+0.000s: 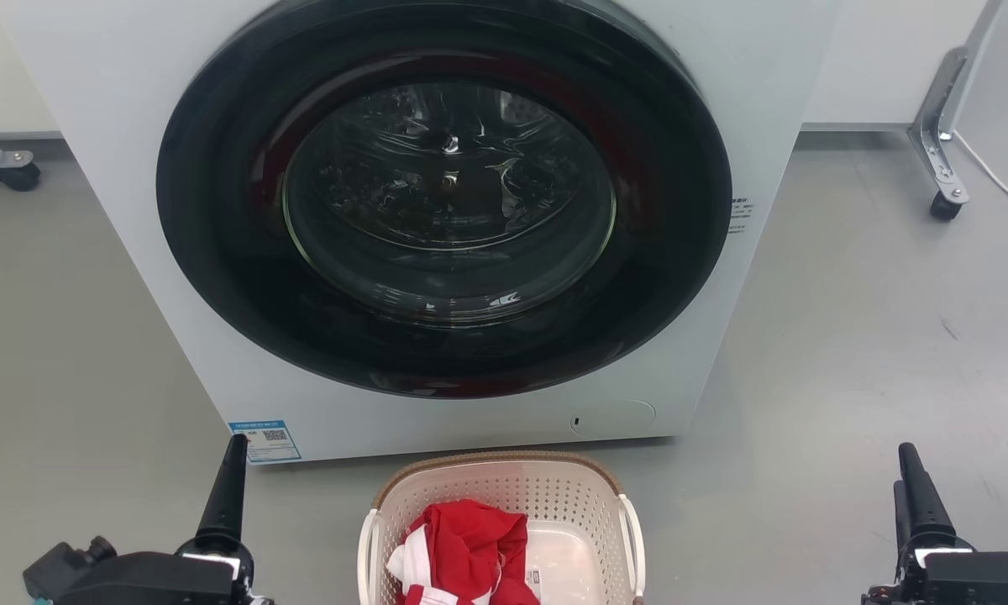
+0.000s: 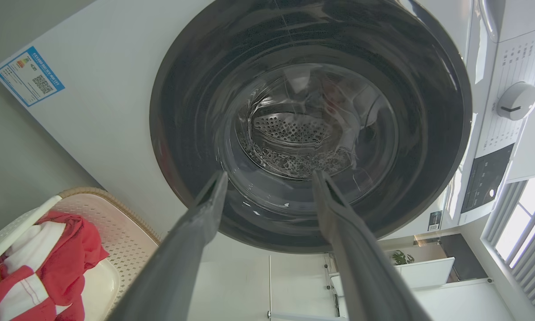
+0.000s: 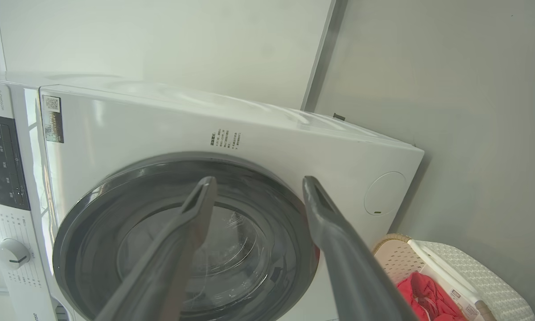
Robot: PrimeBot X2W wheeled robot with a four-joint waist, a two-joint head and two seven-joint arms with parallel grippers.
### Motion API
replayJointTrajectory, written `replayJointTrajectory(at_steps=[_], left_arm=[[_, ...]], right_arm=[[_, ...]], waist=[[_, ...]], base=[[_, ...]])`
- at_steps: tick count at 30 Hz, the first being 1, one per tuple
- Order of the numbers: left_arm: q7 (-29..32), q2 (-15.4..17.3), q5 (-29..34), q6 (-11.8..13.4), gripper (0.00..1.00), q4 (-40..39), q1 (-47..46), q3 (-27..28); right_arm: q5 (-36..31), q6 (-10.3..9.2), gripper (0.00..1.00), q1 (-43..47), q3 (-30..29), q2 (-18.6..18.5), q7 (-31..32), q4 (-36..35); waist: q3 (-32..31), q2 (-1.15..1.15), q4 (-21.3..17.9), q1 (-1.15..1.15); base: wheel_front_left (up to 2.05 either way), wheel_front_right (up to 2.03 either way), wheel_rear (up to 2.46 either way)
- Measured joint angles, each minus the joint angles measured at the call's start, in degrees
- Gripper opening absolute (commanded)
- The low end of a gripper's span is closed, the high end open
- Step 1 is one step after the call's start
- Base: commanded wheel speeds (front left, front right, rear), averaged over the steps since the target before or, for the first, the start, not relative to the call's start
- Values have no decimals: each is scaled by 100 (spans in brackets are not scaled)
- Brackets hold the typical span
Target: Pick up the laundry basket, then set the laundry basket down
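The laundry basket (image 1: 504, 491), cream perforated plastic with a brown rim and white side handles, stands on the grey floor at the bottom centre of the head view, just in front of the washing machine. A red and white cloth (image 1: 466, 538) lies in it. My left gripper (image 1: 236, 443) is off to the basket's left and my right gripper (image 1: 907, 451) far to its right, both apart from it. In the left wrist view the left gripper (image 2: 269, 176) is open and empty, with the basket (image 2: 116, 223) at lower left. The right gripper (image 3: 258, 180) is likewise open, with the basket (image 3: 472, 272) at lower right.
The white washing machine (image 1: 722, 101) with its dark round door (image 1: 445, 202) shut stands right behind the basket. A castor leg (image 1: 17, 172) shows at the far left and a wheeled metal frame (image 1: 941, 181) with a white cable at the far right. Bare floor (image 1: 806, 353) lies on both sides.
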Motion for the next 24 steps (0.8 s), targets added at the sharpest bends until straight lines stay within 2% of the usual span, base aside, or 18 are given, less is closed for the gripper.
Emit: replayJointTrajectory(at_steps=[9,24], left_arm=[[-222,223,894,53,100,-152,-121,-322],[-556,541,2380,417,100,-447,-220,-825]], right_arm=[[-890,-67,100,-108,254,-199,-199,-123],[-2671,-446,100,-116,787,-538,-504,-434]], waist=[[-13,0,15,0],[-27,0,47,0]], base=[[0,0,0],[0,0,0]])
